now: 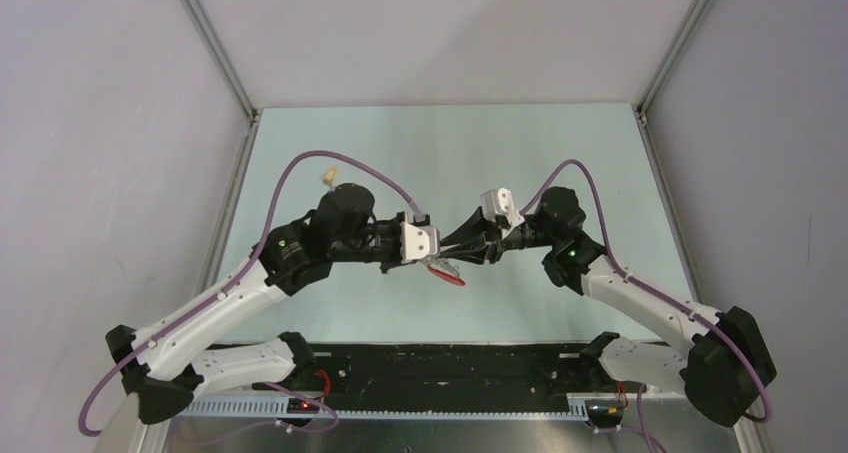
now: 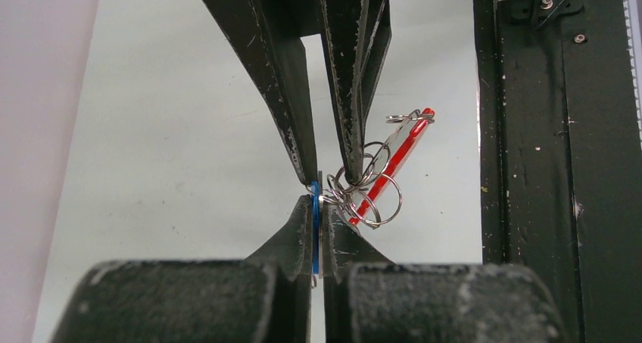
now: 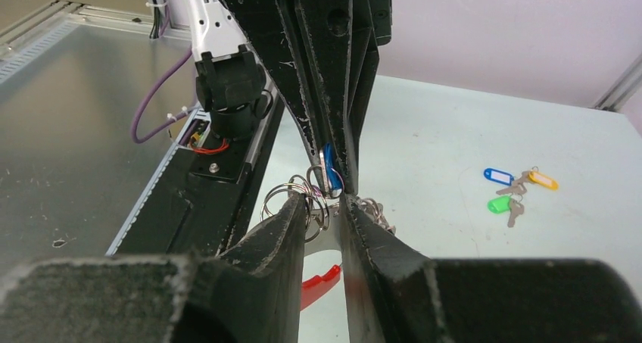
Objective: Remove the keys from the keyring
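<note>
Since the keys (image 3: 330, 170) and keyring (image 2: 381, 201) are light, stiff, slippery metal, a flat tag or blade is judged the surest hold. They sit between both grippers, over the middle of the table (image 1: 330, 143). The left gripper (image 2: 318, 214) pinches a blue tag (image 2: 313, 207). The right gripper (image 3: 325, 207) has its fingers narrow about the rings, grip unclear. The left wrist view shows the red strap (image 2: 397, 154) whole; the top view gives a clear red strip.
</note>
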`<move>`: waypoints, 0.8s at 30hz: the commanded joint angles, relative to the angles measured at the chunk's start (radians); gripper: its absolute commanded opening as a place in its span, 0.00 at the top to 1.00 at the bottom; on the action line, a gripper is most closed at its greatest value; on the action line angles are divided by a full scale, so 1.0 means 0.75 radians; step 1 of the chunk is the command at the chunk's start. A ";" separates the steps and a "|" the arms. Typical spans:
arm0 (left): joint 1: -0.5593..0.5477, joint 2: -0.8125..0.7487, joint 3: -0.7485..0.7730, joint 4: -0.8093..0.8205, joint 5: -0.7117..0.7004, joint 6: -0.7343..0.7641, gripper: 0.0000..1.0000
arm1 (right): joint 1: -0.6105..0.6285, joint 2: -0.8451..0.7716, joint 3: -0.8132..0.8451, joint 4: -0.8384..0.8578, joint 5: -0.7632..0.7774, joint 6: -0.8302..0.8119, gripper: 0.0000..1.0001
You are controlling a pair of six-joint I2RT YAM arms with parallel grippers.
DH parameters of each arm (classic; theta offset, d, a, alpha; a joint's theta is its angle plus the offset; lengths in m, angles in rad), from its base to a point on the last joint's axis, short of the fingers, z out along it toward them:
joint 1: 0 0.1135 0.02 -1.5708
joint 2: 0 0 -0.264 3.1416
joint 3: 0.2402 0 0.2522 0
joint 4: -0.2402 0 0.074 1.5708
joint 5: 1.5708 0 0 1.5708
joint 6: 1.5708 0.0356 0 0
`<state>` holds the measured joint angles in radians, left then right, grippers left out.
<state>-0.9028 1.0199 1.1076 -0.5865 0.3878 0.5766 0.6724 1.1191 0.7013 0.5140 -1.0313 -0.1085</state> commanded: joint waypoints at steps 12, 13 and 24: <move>-0.006 -0.037 0.004 0.115 0.008 0.008 1.00 | -0.006 -0.070 0.041 0.042 0.139 0.019 0.64; -0.006 -0.036 0.002 0.116 0.005 0.008 1.00 | -0.007 -0.076 0.037 0.026 0.148 0.001 0.64; -0.007 -0.031 -0.002 0.115 0.002 0.014 1.00 | -0.041 -0.191 0.025 -0.064 0.166 -0.062 0.63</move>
<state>-0.9058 1.0031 1.1027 -0.5587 0.3771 0.5770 0.6468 1.0080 0.7151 0.4755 -0.9371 -0.1230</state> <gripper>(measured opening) 0.023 0.363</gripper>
